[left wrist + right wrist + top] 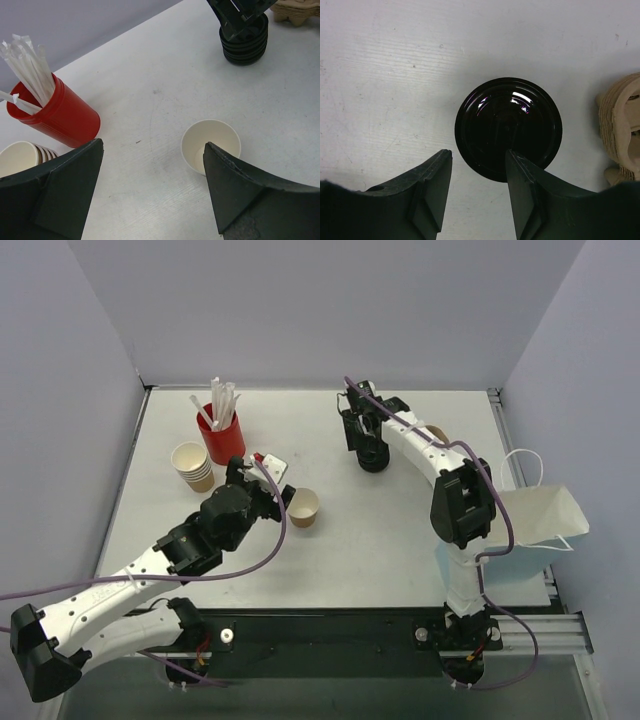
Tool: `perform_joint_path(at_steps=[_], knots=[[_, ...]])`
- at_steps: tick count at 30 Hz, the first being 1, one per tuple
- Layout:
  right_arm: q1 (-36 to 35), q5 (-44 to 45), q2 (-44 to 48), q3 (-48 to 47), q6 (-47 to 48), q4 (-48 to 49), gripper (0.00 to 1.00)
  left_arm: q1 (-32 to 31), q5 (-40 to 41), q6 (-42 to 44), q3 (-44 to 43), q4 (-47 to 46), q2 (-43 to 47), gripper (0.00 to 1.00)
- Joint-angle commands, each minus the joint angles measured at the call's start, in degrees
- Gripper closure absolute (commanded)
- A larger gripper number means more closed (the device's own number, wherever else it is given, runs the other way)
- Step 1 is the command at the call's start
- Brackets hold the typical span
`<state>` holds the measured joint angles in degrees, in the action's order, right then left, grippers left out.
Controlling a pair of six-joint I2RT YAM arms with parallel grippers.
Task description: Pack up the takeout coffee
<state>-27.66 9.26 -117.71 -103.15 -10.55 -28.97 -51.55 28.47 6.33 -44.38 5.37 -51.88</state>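
Where the white desk (400,540) ends on the right, a white paper bag (540,515) stands. The right claw (479,155), part open and empty, hangs over the stack of black lids (508,129). The left claw (152,150), wide open and empty, is nearer to the brown paper cup (211,150). The cup stands upright with no lid, just in front of that claw, toward its right finger.

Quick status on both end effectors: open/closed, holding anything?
Left end effector: open, empty, next to the lidless paper cup.
Right end effector: open, empty, above the black lid stack.
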Motion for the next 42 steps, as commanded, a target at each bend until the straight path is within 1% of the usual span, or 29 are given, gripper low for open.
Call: perform_joint_path(at_steps=[1,13,20,24,30,38,40,42], knots=[[1.1,-1.5,-0.9,-3.3,1.1,-3.0,0.54,0.4,-0.3,0.8,-1.1,-2.5,0.8,0.09],[1.3,-5.4,-4.6,-5.2,0.6,-3.5,0.58,0.5,-1.1,0.9,-1.7,-1.5,0.1,0.09],[1.2,-4.9,-6.0,-5.8,0.4,-3.7,0.60,0.4,-1.1,0.9,-1.5,-1.8,0.0,0.09],[1.2,-4.7,-6.1,-5.8,0.4,-3.6,0.70,0.5,-1.2,1.0,-1.5,-1.9,-0.1,0.09],[1.1,-4.1,-6.1,-5.9,0.6,-3.9,0.80,0.5,-1.4,1.0,-1.6,-1.9,-0.2,0.09],[1.1,-3.8,-4.5,-6.4,1.1,-4.4,0.80,0.5,-1.4,1.2,-1.5,-1.9,0.0,0.09],[1.1,-4.2,-3.8,-6.4,1.6,-4.5,0.86,0.5,-1.4,1.2,-1.4,-1.9,0.0,0.09],[1.1,-4.2,-3.6,-6.6,1.7,-4.5,0.87,0.5,-1.4,1.2,-1.4,-1.9,0.0,0.09]])
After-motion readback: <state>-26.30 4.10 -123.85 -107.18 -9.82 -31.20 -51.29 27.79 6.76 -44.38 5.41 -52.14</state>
